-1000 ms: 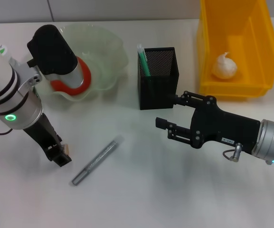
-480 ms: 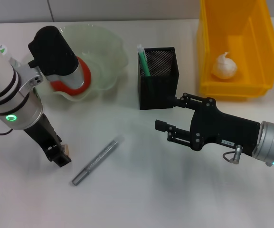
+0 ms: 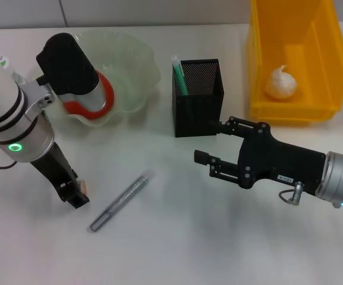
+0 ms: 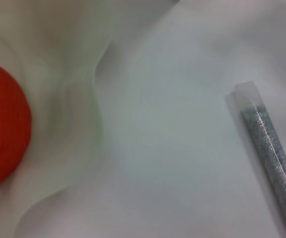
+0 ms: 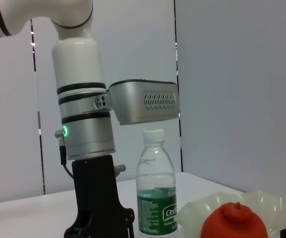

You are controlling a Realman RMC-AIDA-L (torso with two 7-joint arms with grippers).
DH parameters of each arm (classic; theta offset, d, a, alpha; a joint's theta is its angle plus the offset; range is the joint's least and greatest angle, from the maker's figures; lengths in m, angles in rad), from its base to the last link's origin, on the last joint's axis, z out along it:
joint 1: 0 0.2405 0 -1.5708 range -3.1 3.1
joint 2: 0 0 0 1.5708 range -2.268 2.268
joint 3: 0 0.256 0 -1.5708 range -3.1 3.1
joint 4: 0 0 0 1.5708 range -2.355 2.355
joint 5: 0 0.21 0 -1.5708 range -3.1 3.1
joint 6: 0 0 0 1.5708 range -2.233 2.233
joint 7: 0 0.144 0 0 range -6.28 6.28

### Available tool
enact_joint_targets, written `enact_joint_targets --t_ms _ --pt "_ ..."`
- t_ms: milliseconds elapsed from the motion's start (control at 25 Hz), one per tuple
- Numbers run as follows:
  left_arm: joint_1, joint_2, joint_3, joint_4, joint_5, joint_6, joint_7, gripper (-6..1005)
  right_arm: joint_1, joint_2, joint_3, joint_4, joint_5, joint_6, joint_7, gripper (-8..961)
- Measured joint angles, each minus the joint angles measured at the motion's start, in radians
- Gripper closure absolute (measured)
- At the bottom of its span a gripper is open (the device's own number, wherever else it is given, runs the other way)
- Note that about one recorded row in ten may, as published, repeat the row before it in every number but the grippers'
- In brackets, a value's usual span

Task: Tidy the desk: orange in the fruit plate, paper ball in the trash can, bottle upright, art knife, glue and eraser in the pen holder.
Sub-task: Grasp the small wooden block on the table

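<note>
1. Trash can: bright yellow rectangular plastic bin, far right corner of the desk. Holds the paper ball; that step looks done.
2. Fruit plate: pale green translucent glass, wavy scalloped rim, far left. Holds the orange; done.
3. Right gripper: black, hovering right of centre, fingers spread and empty, pointing left.
4. Left gripper: black, low by the left edge beside the knife; whether released or clenched cannot be told.
5. Pen holder: black square metal mesh, far centre; a light green stick stands inside. Glue and eraser not identifiable.
6. Bottle: clear plastic, white cap, green label, upright at the left edge; done.
7. Orange: red-orange, lumpy, knobbed top.
8. Art knife: slim grey metallic stick, lying flat near the front left, ungripped; judged the remaining item.
9. Paper ball: white crumpled wad.
</note>
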Motion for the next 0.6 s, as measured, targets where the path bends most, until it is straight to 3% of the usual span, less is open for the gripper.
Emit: enact_joint_targets --t_ms 600 --pt "-0.003 -0.001 0.003 -0.010 0.010 -0.001 0.001 633 -0.002 0.002 0.001 0.000 0.000 -0.001 0.001 301"
